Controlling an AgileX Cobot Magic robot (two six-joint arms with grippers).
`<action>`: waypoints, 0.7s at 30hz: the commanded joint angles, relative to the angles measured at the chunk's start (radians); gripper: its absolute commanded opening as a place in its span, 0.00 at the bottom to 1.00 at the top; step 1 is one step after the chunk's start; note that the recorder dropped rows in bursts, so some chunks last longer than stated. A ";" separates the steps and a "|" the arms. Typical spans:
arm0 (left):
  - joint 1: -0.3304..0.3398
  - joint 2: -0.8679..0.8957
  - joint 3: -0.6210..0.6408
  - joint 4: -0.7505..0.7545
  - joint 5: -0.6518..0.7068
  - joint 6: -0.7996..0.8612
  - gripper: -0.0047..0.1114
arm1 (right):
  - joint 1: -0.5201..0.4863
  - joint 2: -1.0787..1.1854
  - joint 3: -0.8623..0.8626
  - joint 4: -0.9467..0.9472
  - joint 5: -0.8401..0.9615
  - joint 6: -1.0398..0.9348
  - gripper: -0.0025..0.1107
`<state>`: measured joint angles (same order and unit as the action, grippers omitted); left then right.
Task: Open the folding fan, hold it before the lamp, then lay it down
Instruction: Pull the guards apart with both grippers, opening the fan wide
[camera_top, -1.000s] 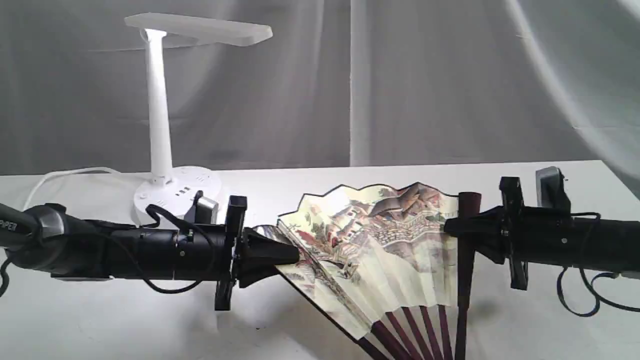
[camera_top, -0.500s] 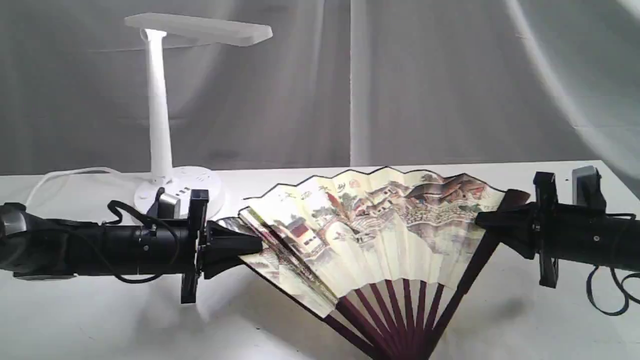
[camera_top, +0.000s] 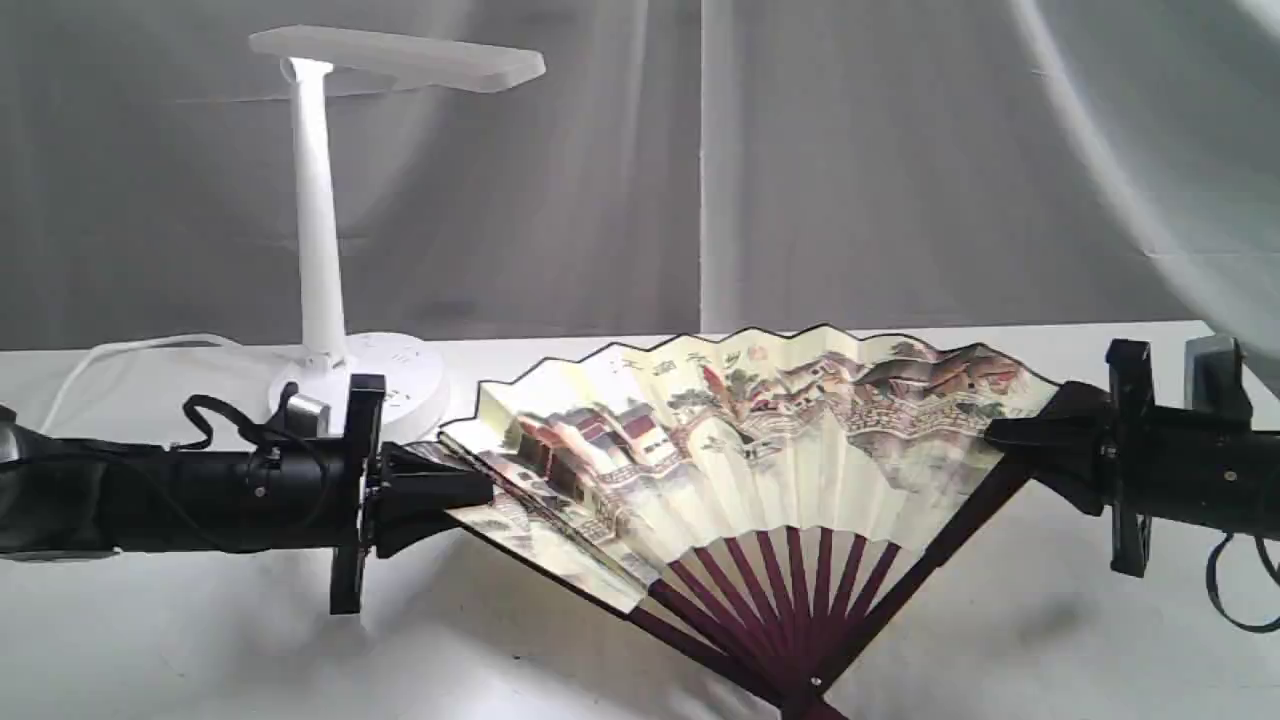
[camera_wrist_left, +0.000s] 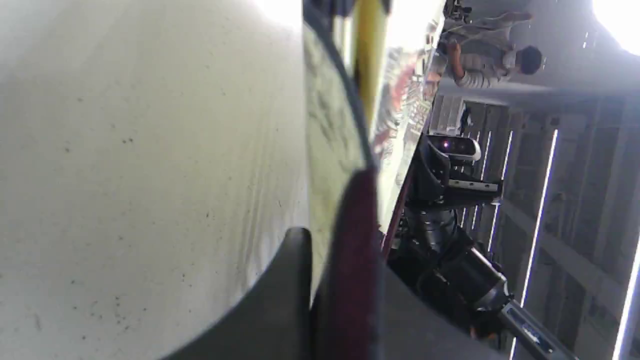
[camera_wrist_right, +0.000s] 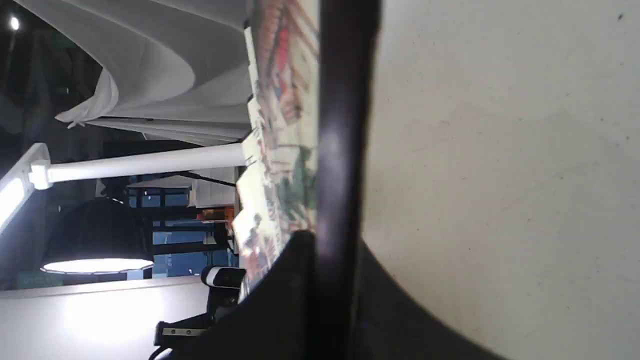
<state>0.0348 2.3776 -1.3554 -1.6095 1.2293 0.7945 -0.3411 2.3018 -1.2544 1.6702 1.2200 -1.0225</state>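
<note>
In the exterior view the folding fan stands spread wide between the two arms. Its maroon ribs converge on a pivot low at the front, and whether that pivot touches the white table cannot be told. The left gripper is clamped on the fan's left edge, where several folds are bunched together, and the right gripper pinches the right end rib near its top end, beside the painted leaf. The lamp stands behind the left gripper, and the fan sits to its right rather than in front of it. A grey curtain hangs behind. In the left wrist view the left gripper has its dark fingers pressed on either side of a maroon end rib, with the cream leaf running away edge-on above the table. In the right wrist view the right gripper holds the dark end rib tightly between its fingers. The painted leaf lies beside that rib, and the lamp's stem shows beyond it.
</note>
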 joint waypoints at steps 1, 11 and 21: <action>0.031 -0.012 0.003 0.049 -0.008 -0.034 0.04 | -0.020 -0.011 0.002 0.023 0.001 0.000 0.02; 0.076 -0.039 0.003 0.049 -0.008 -0.060 0.04 | -0.050 -0.011 0.002 0.060 0.001 0.010 0.02; 0.125 -0.101 0.003 0.084 -0.008 -0.088 0.04 | -0.080 -0.011 0.002 0.074 0.001 0.010 0.02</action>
<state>0.1332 2.3027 -1.3554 -1.5851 1.2253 0.7093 -0.3888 2.3018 -1.2498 1.7174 1.2583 -0.9757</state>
